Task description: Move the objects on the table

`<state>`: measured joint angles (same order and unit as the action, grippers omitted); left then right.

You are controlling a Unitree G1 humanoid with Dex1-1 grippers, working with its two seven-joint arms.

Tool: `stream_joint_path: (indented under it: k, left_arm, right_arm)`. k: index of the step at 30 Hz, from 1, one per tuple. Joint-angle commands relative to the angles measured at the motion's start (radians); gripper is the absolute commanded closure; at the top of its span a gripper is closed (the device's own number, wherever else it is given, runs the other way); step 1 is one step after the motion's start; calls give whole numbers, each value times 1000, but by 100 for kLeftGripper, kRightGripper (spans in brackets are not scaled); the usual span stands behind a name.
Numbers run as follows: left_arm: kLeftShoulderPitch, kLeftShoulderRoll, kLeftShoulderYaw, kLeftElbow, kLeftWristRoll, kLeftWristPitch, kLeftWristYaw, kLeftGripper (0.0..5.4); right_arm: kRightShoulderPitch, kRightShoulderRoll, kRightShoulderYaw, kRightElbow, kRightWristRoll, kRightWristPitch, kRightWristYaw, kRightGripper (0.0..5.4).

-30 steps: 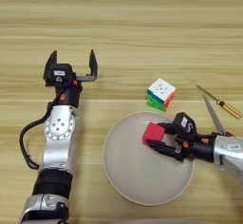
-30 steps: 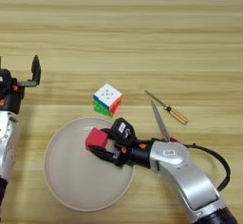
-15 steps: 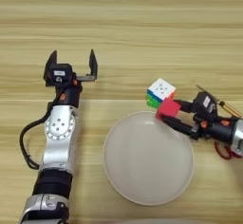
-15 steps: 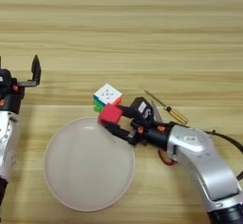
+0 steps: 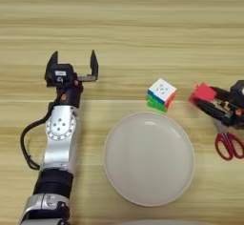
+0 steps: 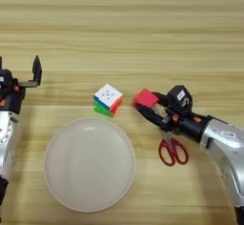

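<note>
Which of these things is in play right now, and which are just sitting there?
In play:
- right gripper, shut on the small red cube, right of the puzzle cube

Sitting there:
- puzzle cube
- cream plate, nothing on it
- red-handled scissors
- screwdriver
- left gripper, jaws open, parked above the table

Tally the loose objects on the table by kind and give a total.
Plates: 1, the cream plate
Cubes: 2, the puzzle cube and the red cube, held in the right pincer
Scissors: 1, the red-handled scissors
Screwdrivers: 1
Total: 5
</note>
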<state>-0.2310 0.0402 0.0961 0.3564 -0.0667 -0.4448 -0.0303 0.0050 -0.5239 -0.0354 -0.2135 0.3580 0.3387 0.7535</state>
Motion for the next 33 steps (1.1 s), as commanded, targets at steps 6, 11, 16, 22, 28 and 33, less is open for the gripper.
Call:
stream_joint_path:
  k: [6, 11, 16, 22, 28, 33]
  left_arm:
    - [-10, 5, 4, 2, 3, -8, -1, 0]
    - [-10, 5, 6, 4, 3, -9, -2, 0]
    - [-9, 5, 7, 4, 3, -10, -2, 0]
    - [-10, 5, 8, 5, 3, -10, -3, 0]
    - [-11, 4, 8, 9, 3, -13, -3, 0]
    - [-12, 3, 8, 11, 4, -14, -3, 0]
  right_arm:
    - [-23, 45, 58, 120, -65, -47, -27, 303]
    - [-36, 58, 73, 169, -87, -66, -37, 303]
    - [-41, 69, 84, 193, -104, -79, -38, 303]
    - [-46, 79, 92, 205, -114, -85, -41, 303]
    - [-50, 80, 90, 203, -114, -87, -42, 221]
    - [-52, 78, 79, 175, -103, -91, -41, 165]
